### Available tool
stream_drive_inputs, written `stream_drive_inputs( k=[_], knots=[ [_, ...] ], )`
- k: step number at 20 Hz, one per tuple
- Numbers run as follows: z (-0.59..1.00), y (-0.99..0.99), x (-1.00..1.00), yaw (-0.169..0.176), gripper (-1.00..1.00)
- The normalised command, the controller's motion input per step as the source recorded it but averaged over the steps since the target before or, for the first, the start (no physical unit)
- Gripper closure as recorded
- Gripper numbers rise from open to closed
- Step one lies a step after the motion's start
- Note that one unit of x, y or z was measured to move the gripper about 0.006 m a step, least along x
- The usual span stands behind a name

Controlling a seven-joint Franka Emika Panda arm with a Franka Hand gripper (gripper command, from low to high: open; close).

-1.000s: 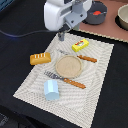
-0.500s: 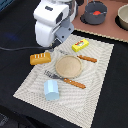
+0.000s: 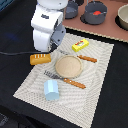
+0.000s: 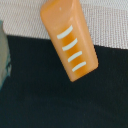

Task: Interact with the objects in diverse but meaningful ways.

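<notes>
Bread loaf (image 3: 40, 59) lying half off the placemat's (image 3: 100, 75) edge at the exterior view's left, untouched. Directly above it now, arm (image 3: 47, 25) shifted over from the mat's far edge a second ago. Pincer hidden behind the wrist; impossible to tell whether spread or pressed together. Probably lining up a grab on the loaf.

bare dark tabletop (image 3: 15, 42) beside bread loaf (image 3: 40, 59)

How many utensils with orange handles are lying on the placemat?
2. The fork lies between the round plate and the light-blue cup; the knife lies between the plate and the yellow packet.
</notes>
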Motion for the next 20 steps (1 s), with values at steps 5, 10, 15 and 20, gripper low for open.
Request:
stream_drive_inputs(
  k=[5,10,15,20],
  knots=[
    [-0.49,-0.22,-0.55,0.101,-1.00],
    [-0.41,-0.39,-0.21,0.072,-1.00],
    [-0.28,-0.31,-0.17,0.051,-1.00],
    [-0.06,-0.23,0.01,0.005,-1.00]
  ],
)
